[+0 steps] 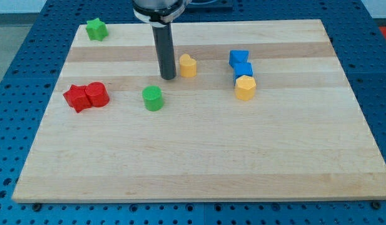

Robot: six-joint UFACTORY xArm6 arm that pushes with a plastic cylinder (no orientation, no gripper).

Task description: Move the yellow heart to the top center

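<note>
**Board, blocks and rod: items as seen in the camera view**

Surface: a pale wooden board [199,156], made of lengthwise planks with visible grain, is laid on a blue perforated base [24,37] that shows around every edge.

Rod: a straight dark cylinder is hung from a metal collar at the view's top. My tip [168,77] is set on the board just to the view's left of the yellow heart [188,65]; whether the two touch cannot be told. No claw is carried, so no released or clenched state can be given.

Task item: the yellow heart is found in the upper middle of the board, slightly left of centre.

Other blocks, all matte and solid-coloured:
- green star [96,29], top left corner.
- red star [76,98] and red cylinder [97,94], touching, at the left.
- green cylinder [152,98], below the tip.
- two blue blocks [239,58] [243,70], shapes unclear, stacked closely in the view with a yellow hexagonal block [245,87] just beneath them, right of centre.
</note>
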